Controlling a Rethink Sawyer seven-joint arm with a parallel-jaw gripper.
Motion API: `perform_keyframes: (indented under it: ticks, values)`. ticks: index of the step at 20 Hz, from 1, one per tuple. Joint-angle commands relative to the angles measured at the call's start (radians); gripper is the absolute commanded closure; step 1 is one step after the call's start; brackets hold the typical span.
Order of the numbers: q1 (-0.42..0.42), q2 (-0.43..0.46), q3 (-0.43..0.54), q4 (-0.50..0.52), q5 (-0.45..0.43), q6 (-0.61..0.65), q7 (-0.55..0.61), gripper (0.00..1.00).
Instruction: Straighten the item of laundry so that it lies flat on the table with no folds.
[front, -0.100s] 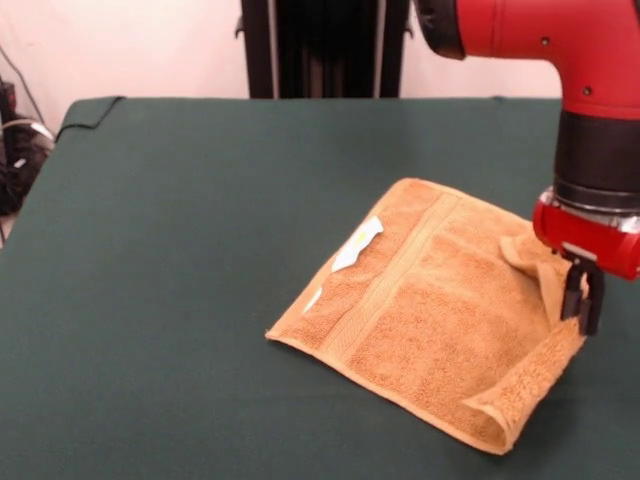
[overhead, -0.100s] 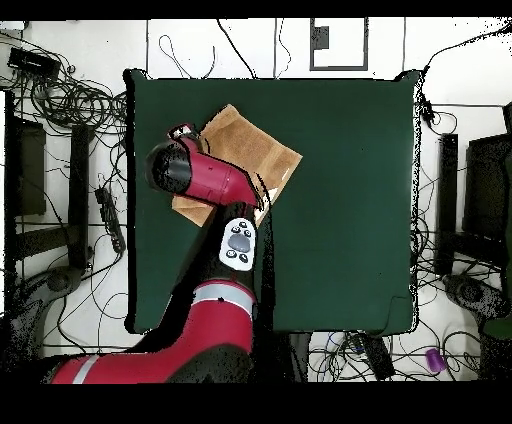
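the dark green table (front, -0.100s: 180, 250) fills most of the front view. the red and black arm (front, -0.100s: 590, 110) comes down at about 3 o'clock. the towel (front, -0.100s: 420, 310) lies toward 4 o'clock of the table's middle, mostly flat, its woven band running diagonally, its 3 o'clock edge lifted and folded over in a raised flap. the black gripper (front, -0.100s: 582, 300) hangs at that raised edge, its fingers set narrow; whether they actually pinch the cloth is hard to make out. a small white label (front, -0.100s: 357, 245) sits at the towel's 11 o'clock edge. overhead, the arm (overhead, -0.100s: 200, 175) covers part of the towel (overhead, -0.100s: 250, 150).
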Motion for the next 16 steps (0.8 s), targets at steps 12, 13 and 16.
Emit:
perform_keyframes:
  ticks: [12,13,16]
  values:
    - [0.082,0.053,-0.017,0.020,-0.034,0.059,0.104,0.00]
    - [0.072,0.044,-0.001,0.033,-0.035,0.053,0.097,0.00]
    - [0.069,0.034,0.014,0.055,-0.024,0.043,0.107,0.00]
